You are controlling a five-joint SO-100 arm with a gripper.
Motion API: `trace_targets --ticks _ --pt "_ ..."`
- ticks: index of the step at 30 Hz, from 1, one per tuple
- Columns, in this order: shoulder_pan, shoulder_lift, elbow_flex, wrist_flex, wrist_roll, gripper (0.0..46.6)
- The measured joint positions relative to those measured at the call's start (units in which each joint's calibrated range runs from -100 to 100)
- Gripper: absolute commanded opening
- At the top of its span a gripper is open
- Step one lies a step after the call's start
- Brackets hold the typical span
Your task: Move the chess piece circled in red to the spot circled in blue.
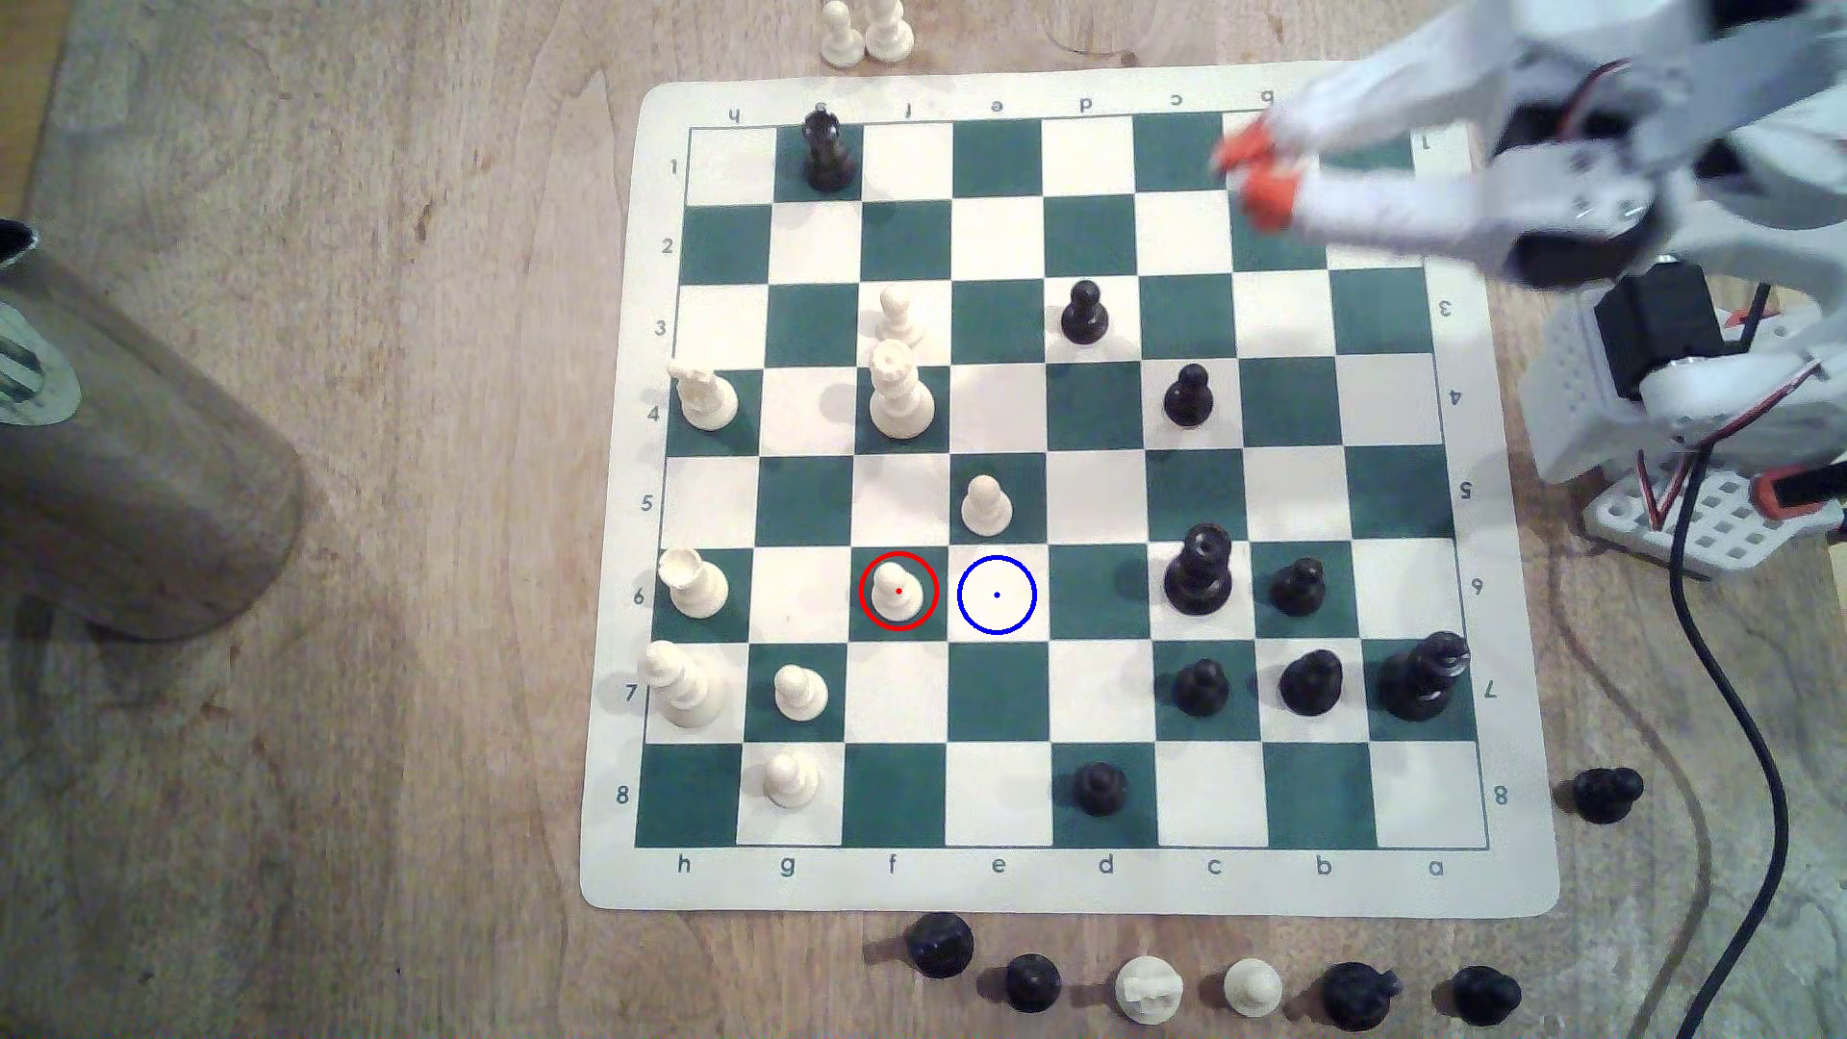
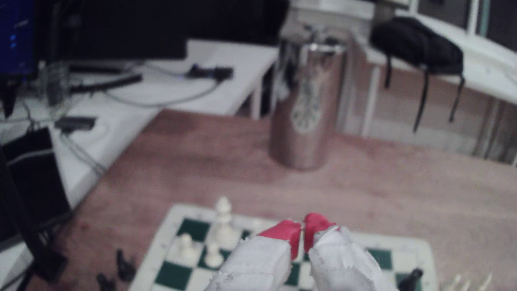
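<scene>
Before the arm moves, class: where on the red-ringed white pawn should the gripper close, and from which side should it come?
Grip the red-ringed white pawn at its narrow neck, just under the ball head, probably descending from above: it stands upright, with another white pawn diagonally close. The gripper looks shut, so open it first.

The gripper [image 2: 302,228] reaches over the green-and-cream chess mat [image 2: 167,268], its two red fingertips [image 2: 282,230] pressed nearly together with nothing between them, above white-wrapped fingers. At about ten o'clock from the tips stands a tall cream piece [image 2: 223,221], with two cream pawns [image 2: 187,246] just beside it toward eight o'clock. A shiny metal tumbler [image 2: 305,112] stands on the wooden table [image 2: 391,196] at twelve o'clock, well apart from the mat. A white desk with cables [image 2: 156,89] lies at ten o'clock; a black bag [image 2: 416,47] rests at two o'clock. The whole picture is blurred.
</scene>
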Motion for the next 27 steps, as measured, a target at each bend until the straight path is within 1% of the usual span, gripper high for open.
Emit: trace_targets --ticks 2,5,7,8,9,13,14,16,18,20,22,25,27 --pt "-0.7 4.1 -0.9 0.3 -0.7 0.2" --pt "-1.5 13.8 -4.8 0.6 -3.3 0.2" --pt "-2.1 18.6 -6.7 1.1 -4.5 0.2" --pt "-2.4 21.3 -8.4 2.0 -5.6 0.2" --pt "-3.1 26.1 -13.0 3.3 -7.5 0.2" --pt "-4.7 35.2 -21.7 7.2 -10.5 0.5" --pt "-5.5 39.6 -25.3 8.3 -11.4 0.7" --pt "-6.0 43.7 -27.9 9.0 -12.5 1.3" --pt "-6.1 49.9 -31.9 9.0 -13.9 3.7" --pt "-6.0 53.5 -33.7 9.2 -14.8 4.6" --pt "-5.8 58.7 -36.9 9.2 -16.4 5.3" --pt "-6.3 62.3 -38.1 9.2 -17.5 5.6" --pt "-6.6 64.5 -38.5 8.8 -18.2 6.8"
